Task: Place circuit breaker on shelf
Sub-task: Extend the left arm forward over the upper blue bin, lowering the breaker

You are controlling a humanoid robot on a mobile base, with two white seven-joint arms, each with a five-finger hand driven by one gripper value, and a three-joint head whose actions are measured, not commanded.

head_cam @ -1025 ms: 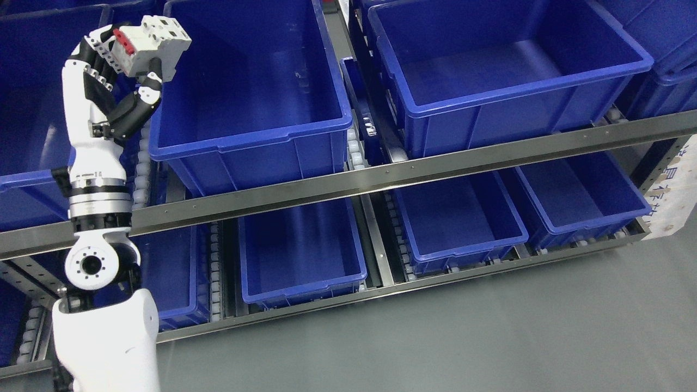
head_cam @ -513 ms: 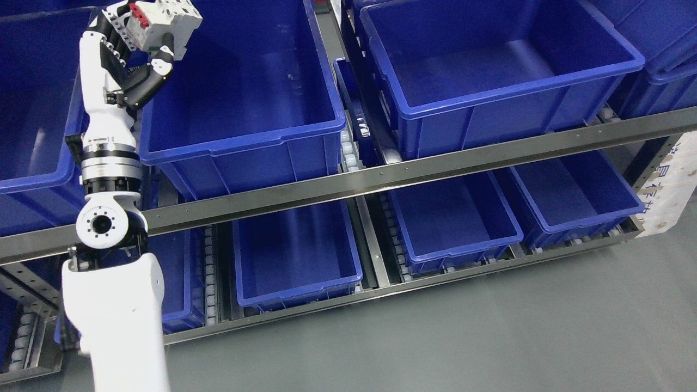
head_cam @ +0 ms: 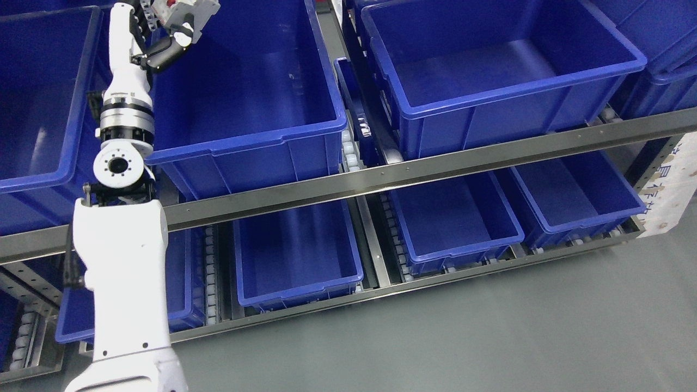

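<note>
Carrying the circuit breaker (head_cam: 188,6), fingers (head_cam: 182,30) clamped on it, the left hand (head_cam: 163,27) hovers over the blue bin (head_cam: 245,136), so lowering and release seem next.

Two tiers of bins sit on a shelf rack (head_cam: 381,177) — three on the upper level, several below. The middle upper bin (head_cam: 245,81) stands between the left upper bin (head_cam: 38,109) and the right upper bin (head_cam: 490,65). At the top edge, the left hand (head_cam: 158,27) holds the circuit breaker (head_cam: 188,8) over the middle bin's back left corner — floor (head_cam: 490,326) lies in front.
</note>
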